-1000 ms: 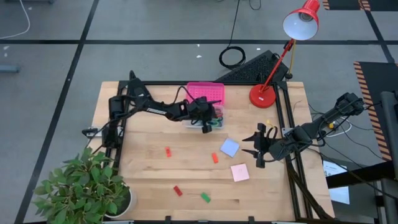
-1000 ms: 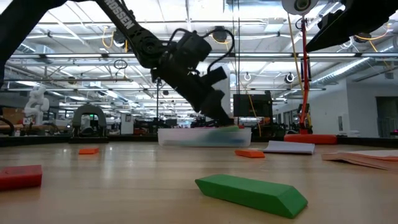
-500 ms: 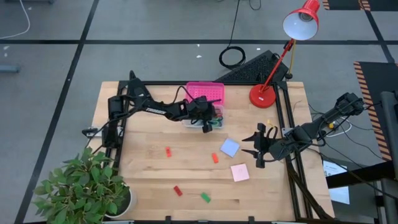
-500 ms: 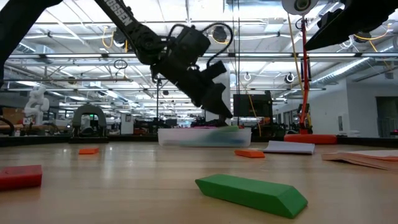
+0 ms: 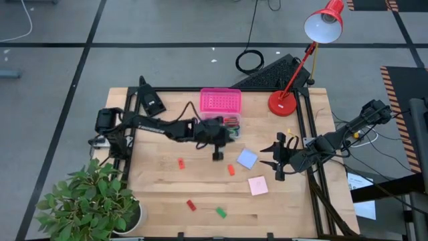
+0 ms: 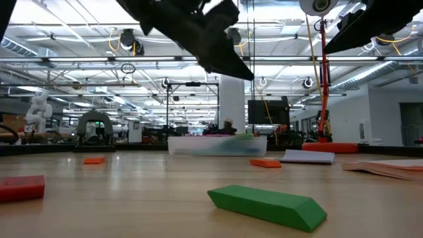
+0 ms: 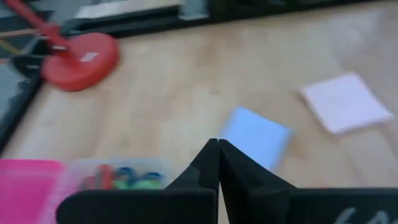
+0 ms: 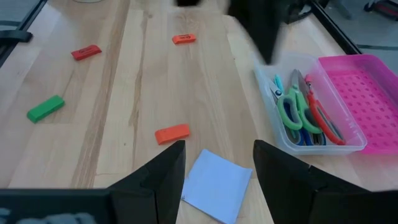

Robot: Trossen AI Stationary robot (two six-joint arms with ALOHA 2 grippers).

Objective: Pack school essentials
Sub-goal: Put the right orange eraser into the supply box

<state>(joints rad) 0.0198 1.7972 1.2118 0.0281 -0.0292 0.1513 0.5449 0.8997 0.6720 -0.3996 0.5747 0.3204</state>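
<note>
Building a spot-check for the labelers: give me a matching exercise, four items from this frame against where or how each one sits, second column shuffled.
Items:
1. scissors
2. blue notepad
3. green eraser
4. left gripper

Places or states:
A. shut, over the bare table in front of the box
B. lying in the clear box
C. flat on the table just left of the right gripper
D. near the table's front edge, closest to the low camera

Pairs: 1-B, 2-C, 3-D, 4-A
</note>
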